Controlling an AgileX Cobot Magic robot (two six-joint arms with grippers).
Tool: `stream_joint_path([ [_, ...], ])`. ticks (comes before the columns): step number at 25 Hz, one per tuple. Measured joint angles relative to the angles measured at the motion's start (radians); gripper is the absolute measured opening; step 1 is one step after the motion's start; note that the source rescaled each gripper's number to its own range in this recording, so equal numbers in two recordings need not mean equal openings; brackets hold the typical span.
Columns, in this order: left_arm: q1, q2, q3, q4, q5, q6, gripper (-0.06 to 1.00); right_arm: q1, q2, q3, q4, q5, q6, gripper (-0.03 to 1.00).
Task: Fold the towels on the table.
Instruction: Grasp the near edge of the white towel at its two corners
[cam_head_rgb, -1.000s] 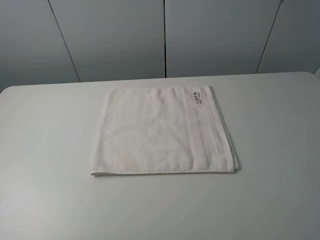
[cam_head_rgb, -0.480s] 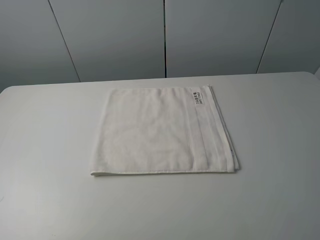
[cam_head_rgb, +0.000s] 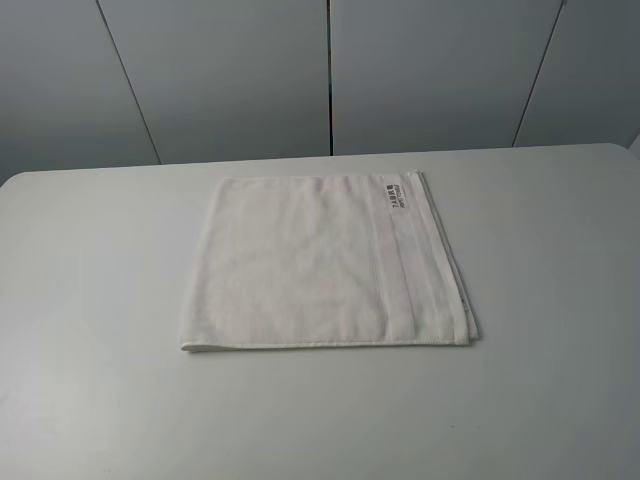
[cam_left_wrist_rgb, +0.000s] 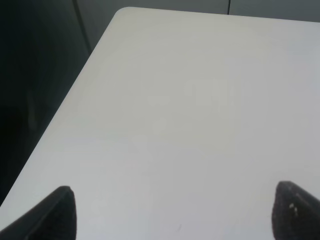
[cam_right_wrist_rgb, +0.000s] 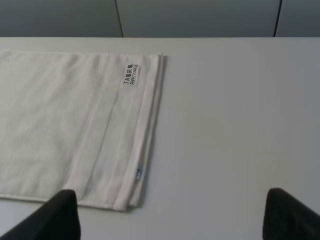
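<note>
A white terry towel lies flat on the white table, folded into a near square, with a woven border band along its right side and a small printed label at its far right corner. The right wrist view shows that same towel, its label and the layered right edge. My right gripper is open, its dark fingertips wide apart, hovering short of the towel's near right corner. My left gripper is open over bare table near a rounded corner. Neither arm shows in the high view.
Grey wall panels stand behind the table's far edge. The table's left edge drops off to dark floor in the left wrist view. Bare tabletop surrounds the towel on all sides.
</note>
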Motion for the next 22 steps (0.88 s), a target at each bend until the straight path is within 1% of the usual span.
stream_joint_path([
  [5,0.000,0.000,0.000,-0.002,0.000,0.000,1.00,0.000,0.000,0.000,0.015,0.000,0.005,0.79],
  [6,0.000,0.000,0.000,-0.002,0.000,0.000,1.00,0.000,0.000,0.000,0.017,0.000,0.005,0.82],
  [8,0.000,0.000,0.000,-0.009,0.000,0.019,1.00,0.000,0.000,0.000,0.018,-0.002,0.005,0.94],
  [10,0.000,0.000,0.000,-0.023,0.000,0.048,1.00,0.000,0.000,0.000,0.020,-0.002,0.005,0.99],
  [12,0.000,0.000,0.000,-0.041,0.000,0.075,1.00,0.000,0.000,0.000,0.029,0.000,0.017,1.00],
  [16,0.000,0.000,-0.013,-0.041,0.000,0.092,1.00,0.000,0.010,-0.022,0.033,0.054,0.070,1.00],
  [18,0.000,0.029,-0.037,-0.031,0.003,0.096,1.00,0.000,0.067,-0.054,0.030,0.070,0.080,1.00],
  [20,0.000,0.103,-0.071,-0.019,0.003,0.122,1.00,0.000,0.169,-0.094,0.025,0.063,0.048,1.00],
  [22,0.000,0.203,-0.105,-0.015,-0.010,0.163,1.00,0.000,0.280,-0.146,0.030,0.035,-0.015,1.00],
])
